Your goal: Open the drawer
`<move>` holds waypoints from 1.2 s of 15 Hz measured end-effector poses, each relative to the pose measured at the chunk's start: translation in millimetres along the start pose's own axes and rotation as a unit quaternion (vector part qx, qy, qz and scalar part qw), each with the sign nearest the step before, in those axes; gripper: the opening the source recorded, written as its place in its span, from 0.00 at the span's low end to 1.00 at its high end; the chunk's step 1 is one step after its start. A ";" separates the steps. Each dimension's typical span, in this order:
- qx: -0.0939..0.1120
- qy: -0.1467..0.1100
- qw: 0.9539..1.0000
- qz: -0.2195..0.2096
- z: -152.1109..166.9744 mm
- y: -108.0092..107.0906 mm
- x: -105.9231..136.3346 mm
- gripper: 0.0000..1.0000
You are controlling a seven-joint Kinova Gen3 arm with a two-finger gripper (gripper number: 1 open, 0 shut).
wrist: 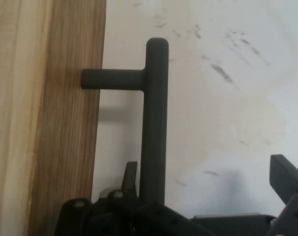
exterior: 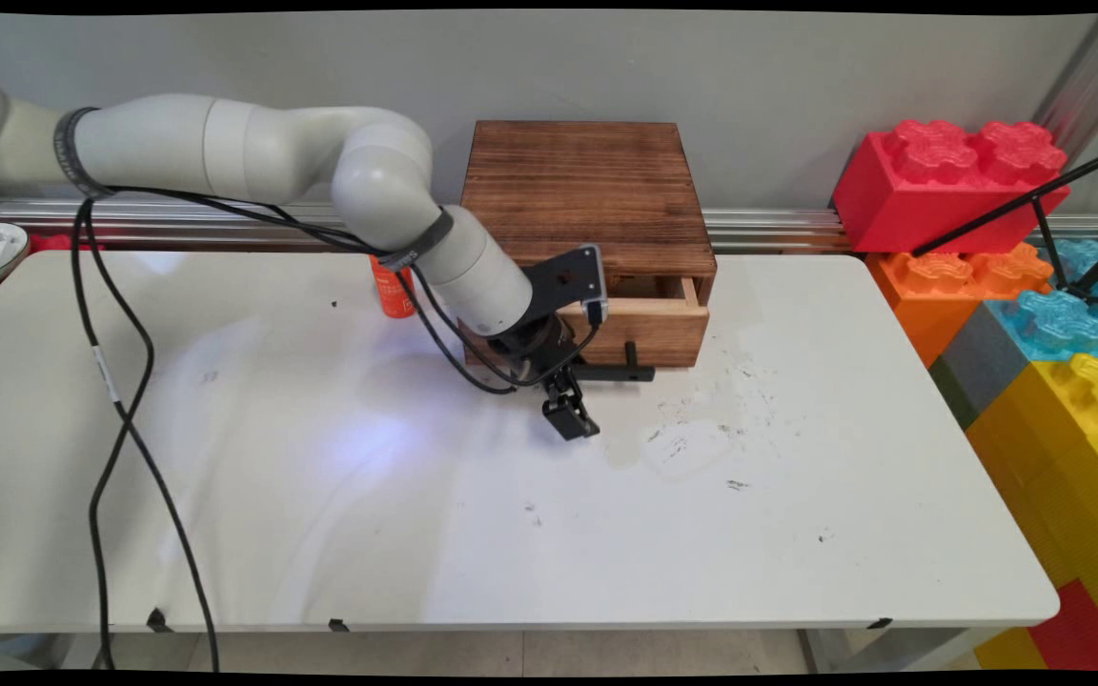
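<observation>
Gripper [exterior: 576, 405] sits low over the white desk [exterior: 416, 534], spread wide with the black bar handle [wrist: 155, 113] between its fingers, one finger [wrist: 130, 178] just beside the bar on the drawer side, the other well out; nothing clamped. The handle stands off the front of the wooden drawer [exterior: 649, 329], which is pulled slightly out of the brown wooden box [exterior: 582, 191] at the desk's back; an orange can [exterior: 393, 286] stands left, behind the arm. Handle looks rigid and fairly smooth, drawer probably stiff and moderately heavy, so hold the bar at mid-length.
</observation>
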 end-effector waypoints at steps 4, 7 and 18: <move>-0.012 -0.002 1.000 -0.004 -5.9 19.7 -1.6 1.00; -0.020 -0.001 1.000 -0.006 -9.4 33.3 -0.7 1.00; -0.047 0.005 0.999 -0.007 -21.7 84.2 -1.0 1.00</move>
